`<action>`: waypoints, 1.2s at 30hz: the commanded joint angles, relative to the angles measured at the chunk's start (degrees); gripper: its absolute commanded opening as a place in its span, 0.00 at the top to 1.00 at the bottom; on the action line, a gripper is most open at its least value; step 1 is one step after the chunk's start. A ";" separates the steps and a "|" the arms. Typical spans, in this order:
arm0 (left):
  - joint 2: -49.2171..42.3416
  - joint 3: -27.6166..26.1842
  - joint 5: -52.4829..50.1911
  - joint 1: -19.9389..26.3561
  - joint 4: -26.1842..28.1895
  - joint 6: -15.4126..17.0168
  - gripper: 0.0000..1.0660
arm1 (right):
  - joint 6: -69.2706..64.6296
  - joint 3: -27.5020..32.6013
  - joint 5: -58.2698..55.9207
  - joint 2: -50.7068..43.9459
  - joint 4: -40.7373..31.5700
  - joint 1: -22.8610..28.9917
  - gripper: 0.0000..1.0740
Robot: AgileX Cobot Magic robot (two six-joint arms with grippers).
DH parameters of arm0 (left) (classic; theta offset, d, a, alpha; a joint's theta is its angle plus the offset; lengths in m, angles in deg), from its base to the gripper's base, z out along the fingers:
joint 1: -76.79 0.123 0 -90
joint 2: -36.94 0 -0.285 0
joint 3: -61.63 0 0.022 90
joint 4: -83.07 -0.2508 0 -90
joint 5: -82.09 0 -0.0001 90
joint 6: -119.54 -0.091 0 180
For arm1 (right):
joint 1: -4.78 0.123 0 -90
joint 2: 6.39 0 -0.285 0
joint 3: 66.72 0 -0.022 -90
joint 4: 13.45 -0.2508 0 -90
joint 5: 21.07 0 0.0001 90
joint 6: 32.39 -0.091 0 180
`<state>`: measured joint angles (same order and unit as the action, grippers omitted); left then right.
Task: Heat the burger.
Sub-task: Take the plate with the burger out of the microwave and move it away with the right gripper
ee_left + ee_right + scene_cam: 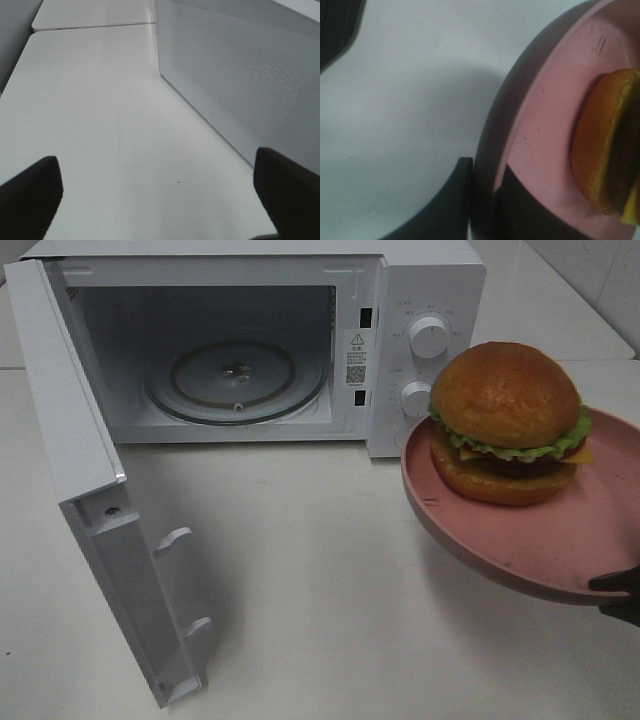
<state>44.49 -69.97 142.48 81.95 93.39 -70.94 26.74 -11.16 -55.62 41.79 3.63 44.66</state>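
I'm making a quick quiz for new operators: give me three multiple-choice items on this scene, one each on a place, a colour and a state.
1. Where is the burger?
A. on the turntable
B. on the plate
C. on the table

2. What colour is the plate?
A. pink
B. blue
C. white

3. How is the microwave door?
A. shut
B. removed
C. swung open

Answers:
1 B, it rests on the plate that the right gripper pinches by the rim, beside the microwave.
2 A, both views show pink.
3 C, the glass turntable is exposed.
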 commanded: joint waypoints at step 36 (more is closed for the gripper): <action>-1.20 0.11 -0.63 0.23 0.06 0.17 0.08 | -71.73 -0.63 -20.11 11.34 32.37 -0.34 0.99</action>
<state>44.49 -69.97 142.48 81.95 93.39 -70.94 -43.16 -11.22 -75.56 53.14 31.01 44.66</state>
